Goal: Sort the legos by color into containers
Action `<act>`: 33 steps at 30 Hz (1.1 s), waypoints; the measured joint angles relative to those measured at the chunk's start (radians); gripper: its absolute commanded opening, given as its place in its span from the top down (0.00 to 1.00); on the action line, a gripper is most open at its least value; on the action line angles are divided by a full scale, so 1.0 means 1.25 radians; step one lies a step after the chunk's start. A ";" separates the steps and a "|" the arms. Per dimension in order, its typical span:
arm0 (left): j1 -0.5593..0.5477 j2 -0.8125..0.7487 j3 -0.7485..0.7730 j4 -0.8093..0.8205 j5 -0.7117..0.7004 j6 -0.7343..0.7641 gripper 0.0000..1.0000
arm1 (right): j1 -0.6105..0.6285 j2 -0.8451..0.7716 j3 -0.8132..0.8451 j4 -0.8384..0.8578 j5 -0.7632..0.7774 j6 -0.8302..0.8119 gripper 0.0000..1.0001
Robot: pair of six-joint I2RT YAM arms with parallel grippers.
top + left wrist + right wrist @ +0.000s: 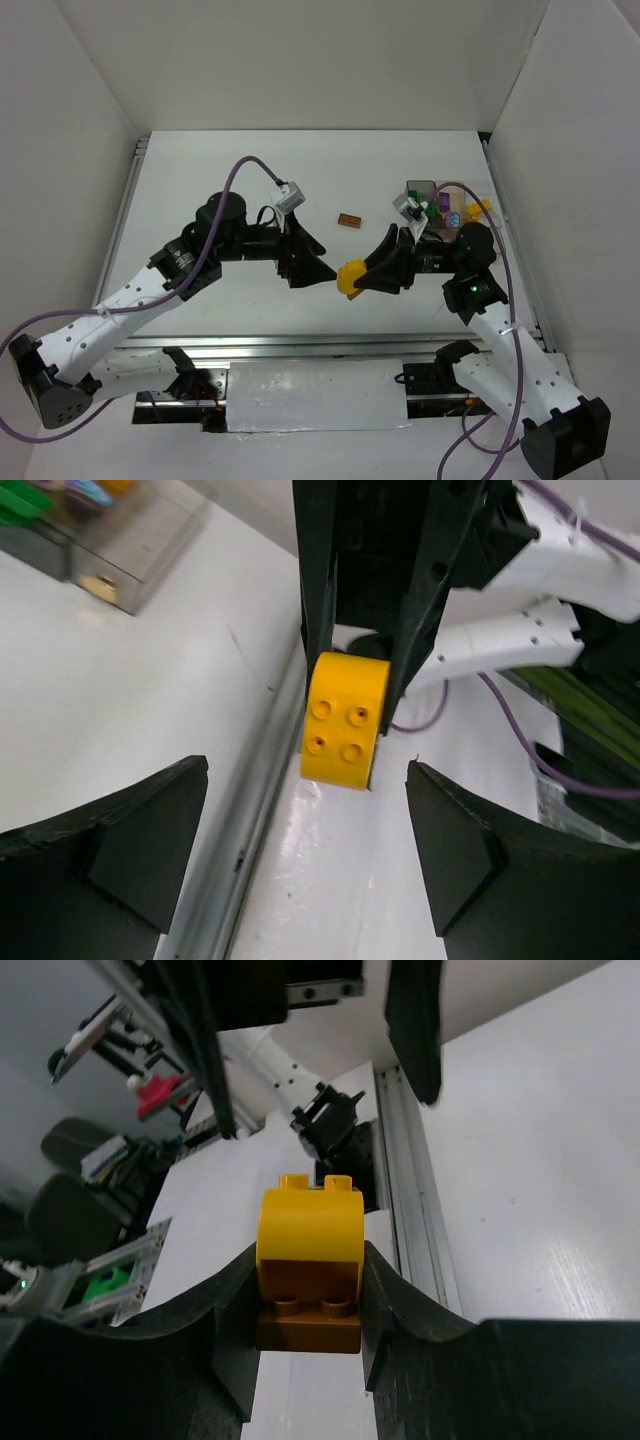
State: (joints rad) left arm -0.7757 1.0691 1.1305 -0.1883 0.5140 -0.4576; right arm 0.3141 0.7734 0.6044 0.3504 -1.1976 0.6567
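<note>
My right gripper (352, 277) is shut on a stack of two legos: a rounded yellow brick (308, 1223) joined to a brown brick (308, 1325). It holds them above the table's middle, pointing left. The yellow brick (345, 720) shows in the left wrist view between the right gripper's fingers. My left gripper (318, 268) is open and empty, facing the stack from the left, just short of it. A loose brown brick (349, 220) lies on the table further back. The compartment tray (436, 190) at the back right holds green, purple and yellow bricks.
White walls close in the table on three sides. A metal rail (300, 345) runs along the near edge. Purple cables arc over both arms. The tray's corner (100, 560) shows top left in the left wrist view.
</note>
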 measured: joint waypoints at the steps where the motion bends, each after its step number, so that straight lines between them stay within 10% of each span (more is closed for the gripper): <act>1: 0.000 0.009 -0.011 0.017 0.031 -0.012 0.09 | 0.012 -0.003 0.008 -0.007 -0.013 -0.010 1.00; 14: -0.009 0.036 -0.102 0.173 0.206 -0.099 0.21 | 0.087 0.047 0.091 -0.112 0.014 -0.080 1.00; 24: -0.006 0.043 -0.103 0.184 0.216 -0.092 0.86 | 0.136 0.073 0.139 -0.206 0.064 -0.121 1.00; 28: -0.006 0.043 -0.103 0.179 0.211 -0.092 1.00 | 0.138 0.074 0.139 -0.207 0.064 -0.114 0.15; 33: -0.013 0.042 -0.103 0.172 0.189 -0.093 1.00 | 0.142 0.058 0.111 -0.169 0.075 -0.118 0.08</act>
State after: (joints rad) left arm -0.7918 1.1221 1.0019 0.0273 0.7498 -0.5739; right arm 0.4911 0.8463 0.7429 0.1387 -1.1038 0.5091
